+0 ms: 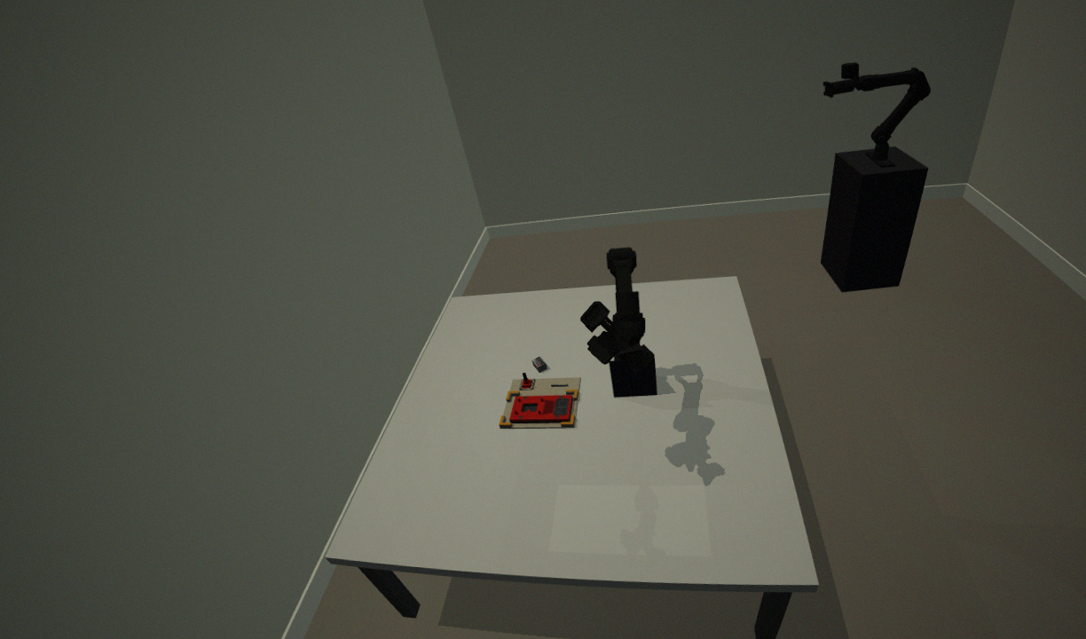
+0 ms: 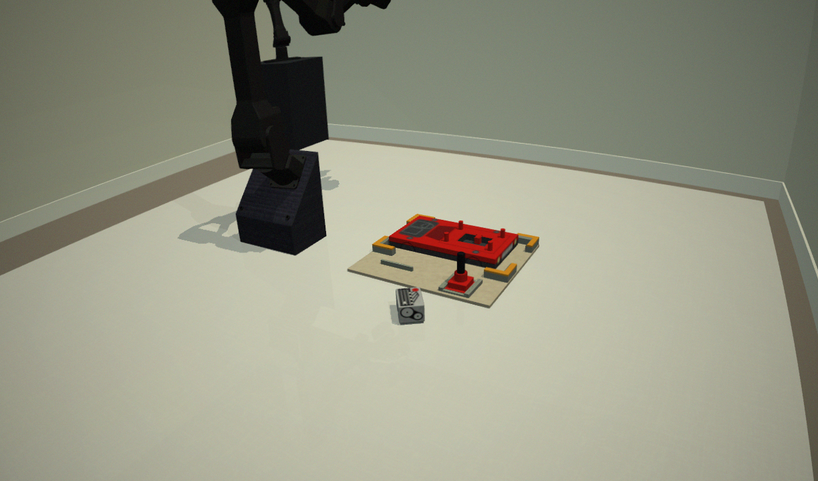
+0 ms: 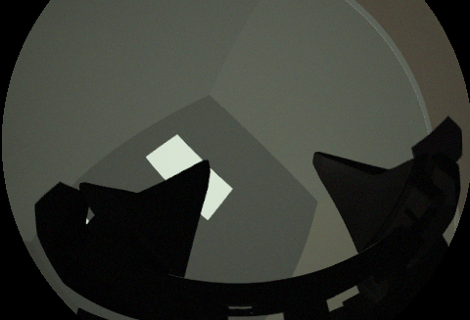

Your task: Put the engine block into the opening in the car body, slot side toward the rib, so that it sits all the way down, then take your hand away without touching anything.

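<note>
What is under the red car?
The red car body lies on a tan board with orange corner stops. The board beneath the car is covered, so nothing else there shows.

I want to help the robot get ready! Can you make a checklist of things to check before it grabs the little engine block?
1. Gripper open with nothing in it: ok, fingers stand wide apart.
2. Engine block free to grab: ok, alone on the table, just off the board.
3. Opening in the car body unblocked: ok.
4. Car body sitting between its corner stops: ok.
5. Which side of the block has the slot: cannot tell.
6. Gripper above the block: not ok, the arm is folded up by its base.
</note>
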